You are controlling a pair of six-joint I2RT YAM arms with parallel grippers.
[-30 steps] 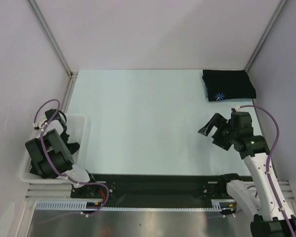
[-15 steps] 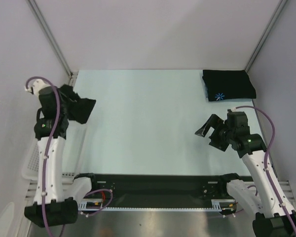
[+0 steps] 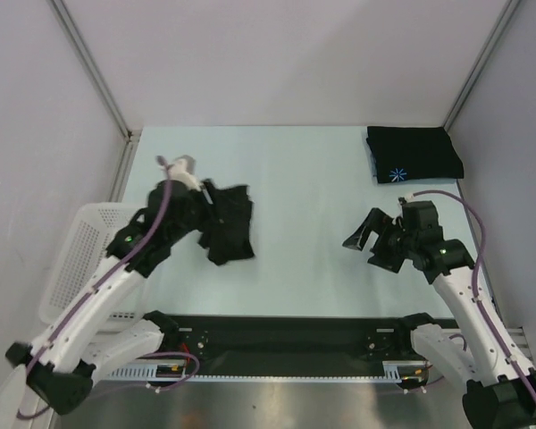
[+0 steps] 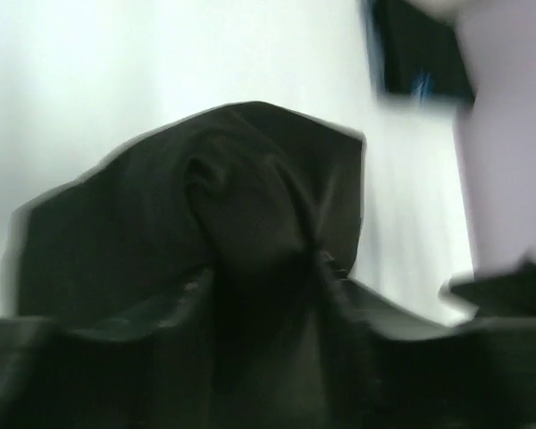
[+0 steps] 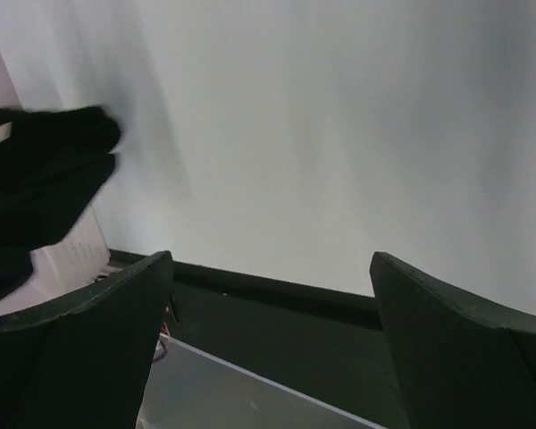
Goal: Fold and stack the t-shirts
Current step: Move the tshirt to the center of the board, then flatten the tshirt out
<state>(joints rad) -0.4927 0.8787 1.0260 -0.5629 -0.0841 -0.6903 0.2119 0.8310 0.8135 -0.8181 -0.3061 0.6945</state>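
The left gripper (image 3: 210, 207) is buried in a crumpled black short-sleeved fabric t-shirt (image 3: 232, 234). In the left wrist view the cloth bunches right over it, so whether the jaws are clenched on the fabric cannot be told. Seen from above, this bundle is over the pale table (image 3: 295, 188), at about 9 o'clock from its centre. A white plastic mesh basket (image 3: 80, 259) sits at 8 o'clock from that gripper, by the table's left edge.

The right gripper (image 3: 364, 243) is released, jaws wide apart with nothing between them, at 3 o'clock from the centre. A second black t-shirt (image 3: 420, 152), folded flat and showing a light-blue starburst logo (image 3: 396, 174), lies in the far right corner, at 2 o'clock.
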